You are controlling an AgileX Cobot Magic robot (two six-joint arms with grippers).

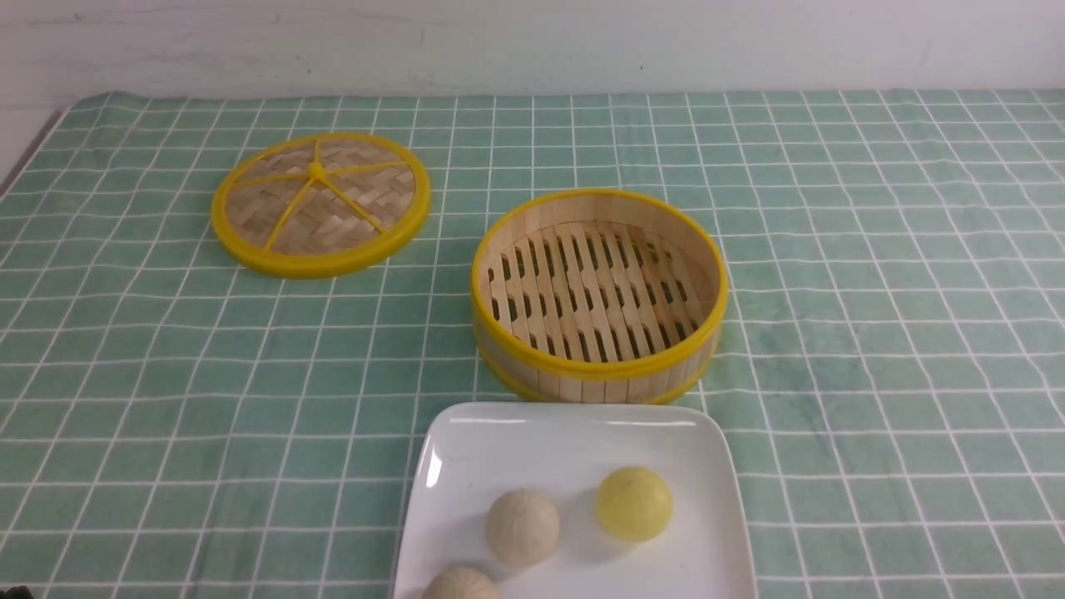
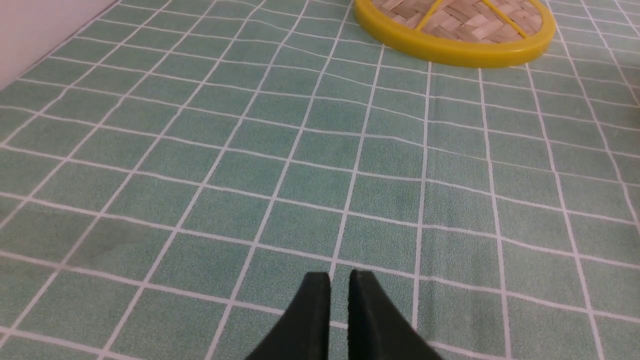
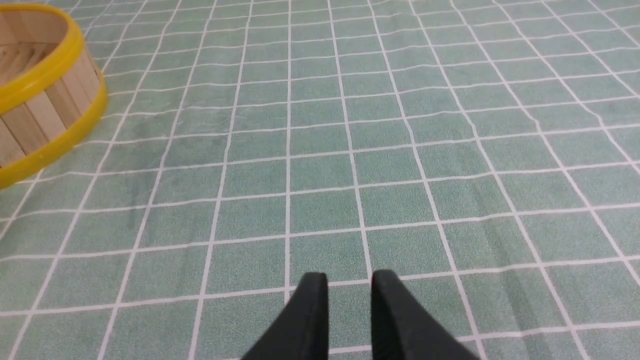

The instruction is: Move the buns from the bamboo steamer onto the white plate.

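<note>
Front view first: the white plate [image 1: 582, 449] is seen nearest, cut off by the lower edge of the picture, and on it all three buns are carried. Closest, at the plate's left part, an off-white bun [image 1: 461, 585] is shown only in part. Just beyond it and a little to the right, a second off-white bun [image 1: 522, 528] is set, and farther right the pale yellow bun [image 1: 634, 504] is placed, apart from the other two.

Directly beyond the plate the bamboo steamer [image 1: 599, 291] is stood upright, its slatted floor left bare and its yellow rim turned up. Farther off to the left, the woven lid [image 1: 320, 204] is laid flat on the green checked cloth [image 1: 874, 333] — spokes upward, well apart from the steamer. Behind everything, a pale wall [image 1: 532, 46] is seen.

In the wrist views both hands are shown over the cloth. The left gripper [image 2: 340, 300] is parted by a narrow gap, with nothing held between its fingers. The right gripper [image 3: 350, 300] is opened somewhat wider — again, nothing is gripped.
</note>
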